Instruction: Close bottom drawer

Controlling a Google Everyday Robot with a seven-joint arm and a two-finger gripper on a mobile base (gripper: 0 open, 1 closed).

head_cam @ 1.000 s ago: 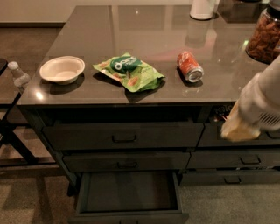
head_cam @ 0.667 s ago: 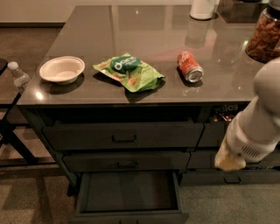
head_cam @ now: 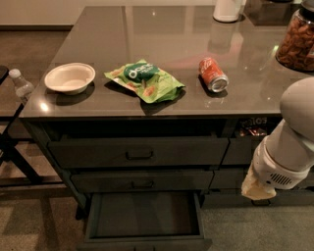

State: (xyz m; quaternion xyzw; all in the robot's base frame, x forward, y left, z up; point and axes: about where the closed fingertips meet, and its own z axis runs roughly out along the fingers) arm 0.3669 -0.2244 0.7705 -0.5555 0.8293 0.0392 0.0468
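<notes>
The bottom drawer (head_cam: 144,218) is the lowest of the wide dark grey stack under the counter. It stands pulled far out toward me, and its inside looks empty. Its flat front (head_cam: 144,243) lies at the lower edge of the view. The two taller drawers above it are shut. My white arm comes in from the right. My gripper (head_cam: 257,188) shows only as a tan end low on the arm, to the right of the open drawer, in front of the narrower stack and apart from the drawer.
On the counter (head_cam: 108,105) are a white bowl (head_cam: 69,77), a green snack bag (head_cam: 144,80), a red can (head_cam: 213,74) on its side, a jar of nuts (head_cam: 297,41) and a white container (head_cam: 228,10). A water bottle (head_cam: 22,86) and a black frame (head_cam: 10,147) stand at the left.
My arm has moved down along the right side, from counter-edge height to the level of the middle drawer. The bottom drawer has stayed open and the counter items have not moved.
</notes>
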